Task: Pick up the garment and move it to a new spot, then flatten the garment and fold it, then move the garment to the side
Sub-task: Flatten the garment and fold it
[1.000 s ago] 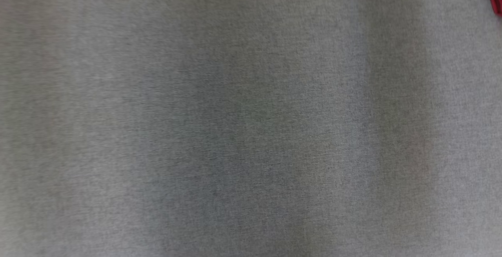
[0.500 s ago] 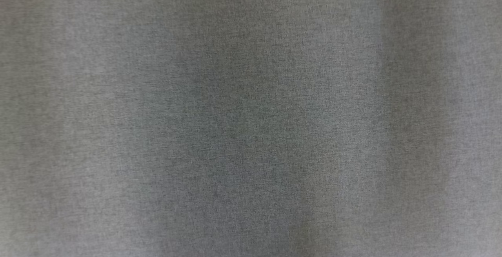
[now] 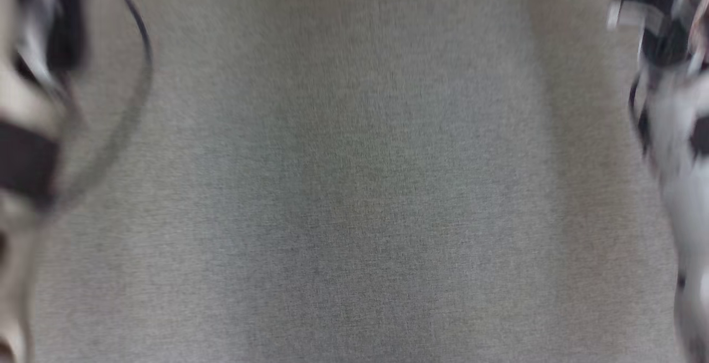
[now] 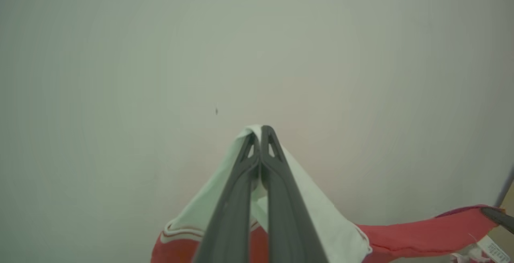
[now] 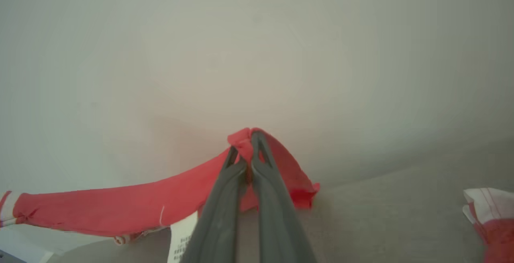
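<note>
1. Grey woven cloth covers the surface [image 3: 354, 185] in the blurred head view, with the left arm [image 3: 22, 130] at one edge and the right arm [image 3: 681, 158] at the other.
2. On the left gripper [image 4: 261, 132], the two dark fingers are pressed together and pinch a white fold of the garment [image 4: 317, 206] right at their tips. White cloth drapes down both sides of the fingers, and red cloth with thin pale stripes lies beneath their base.
3. On the right gripper [image 5: 245, 146], the fingers are clamped on a red edge of the garment. It is bunched at the tips and spills just to their right.
4. From those fingers a red band stretches away to the left, sagging slightly. A white label [image 5: 182, 239] hangs just left of the finger base.
5. Beyond both pairs of fingertips stands a plain pale wall [image 4: 160, 54].
6. Well to the right of the right fingers, a white-and-red bit of cloth [image 5: 488, 215] rests on the grey surface. I cannot tell whether it belongs to the same garment.
</note>
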